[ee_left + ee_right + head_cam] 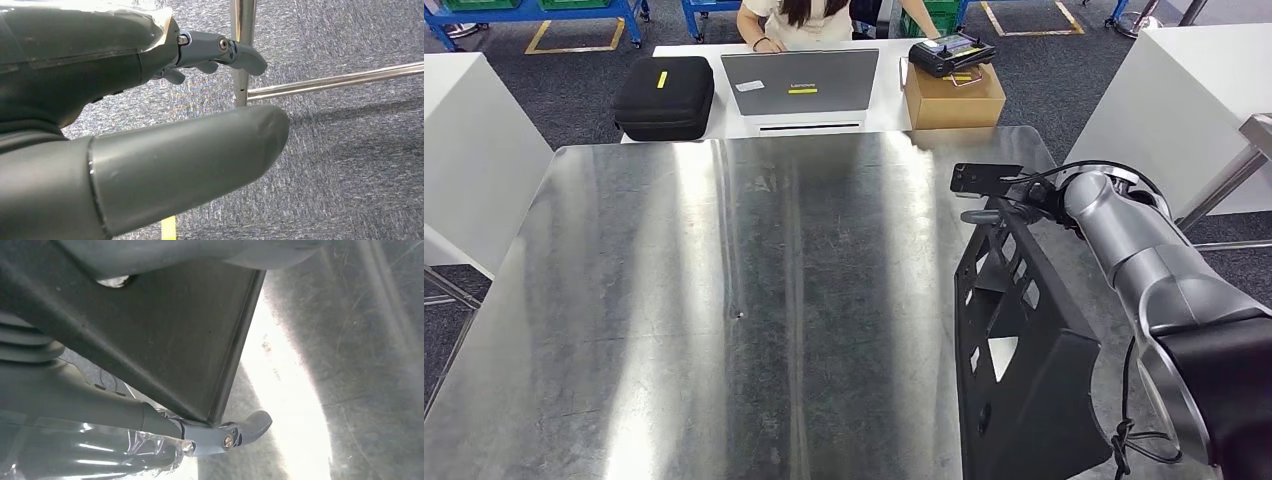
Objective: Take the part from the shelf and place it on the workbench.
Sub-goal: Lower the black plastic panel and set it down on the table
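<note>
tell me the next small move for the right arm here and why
Probably lower the black part until it rests on the steel workbench, then let go. The right hand grips the part's edge over the bench's right side, so carrying looks done; whether it already touches the surface I cannot tell.

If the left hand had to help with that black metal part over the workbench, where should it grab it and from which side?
Probably the near, lower end of the black metal part, coming from the robot's left over the bare steel workbench. The part's perforated face looks that way with open cutouts and a long free edge, while the right hand already grips the far upper end. The left hand holds nothing.
</note>
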{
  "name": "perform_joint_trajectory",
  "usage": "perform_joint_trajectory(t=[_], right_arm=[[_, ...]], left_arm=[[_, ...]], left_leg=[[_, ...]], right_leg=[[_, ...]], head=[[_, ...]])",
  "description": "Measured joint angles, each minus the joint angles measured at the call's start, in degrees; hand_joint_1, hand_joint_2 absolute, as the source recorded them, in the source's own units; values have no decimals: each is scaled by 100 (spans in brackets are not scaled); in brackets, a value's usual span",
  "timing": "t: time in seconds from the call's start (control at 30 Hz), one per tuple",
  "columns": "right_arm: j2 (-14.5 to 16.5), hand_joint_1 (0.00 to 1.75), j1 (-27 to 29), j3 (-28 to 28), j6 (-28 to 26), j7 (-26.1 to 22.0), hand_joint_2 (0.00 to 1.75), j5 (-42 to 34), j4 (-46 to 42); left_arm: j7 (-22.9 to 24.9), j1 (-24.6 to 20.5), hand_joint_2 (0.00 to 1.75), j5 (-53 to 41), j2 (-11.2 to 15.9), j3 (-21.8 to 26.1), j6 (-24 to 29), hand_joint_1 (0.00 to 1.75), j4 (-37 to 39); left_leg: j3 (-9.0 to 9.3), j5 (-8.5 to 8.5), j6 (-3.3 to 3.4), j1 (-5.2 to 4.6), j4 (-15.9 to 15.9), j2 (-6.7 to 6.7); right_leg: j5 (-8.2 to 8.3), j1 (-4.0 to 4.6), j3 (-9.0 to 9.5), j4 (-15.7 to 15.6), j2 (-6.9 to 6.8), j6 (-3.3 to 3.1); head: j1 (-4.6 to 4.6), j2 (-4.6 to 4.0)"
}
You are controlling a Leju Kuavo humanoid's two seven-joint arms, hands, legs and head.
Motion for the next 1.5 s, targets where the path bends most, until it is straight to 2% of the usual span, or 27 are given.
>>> perform_joint_trajectory(t=[0.43,0.67,1.0,1.3,1.5], right_arm=[[9,0,-60,101,236,122,0,-262,53],[14,0,-98,105,387,463,0,-330,80],[-1,0,-90,226,489,385,0,-227,149],[-28,0,-91,326,427,340,0,-280,156],[-132,0,-169,378,-57,401,0,-374,156]], left_arm=[[43,7,0,-67,4,4,2,0,0],[46,8,0,-98,2,2,-18,0,0],[38,8,0,-108,4,7,-33,0,0],[24,8,0,-102,-7,13,-54,0,0],[22,9,0,-74,-13,28,-60,0,1]], left_leg=[[0,0,0,0,1,1],[1,0,0,0,0,1],[1,0,0,0,0,2],[2,0,0,0,1,1],[2,0,0,-1,1,1]], right_leg=[[0,0,0,0,0,0],[0,0,0,0,1,0],[0,0,0,0,1,0],[0,0,0,0,0,0],[0,-1,0,0,0,0]], head=[[0,0],[0,0],[0,0],[-1,0],[0,0]])
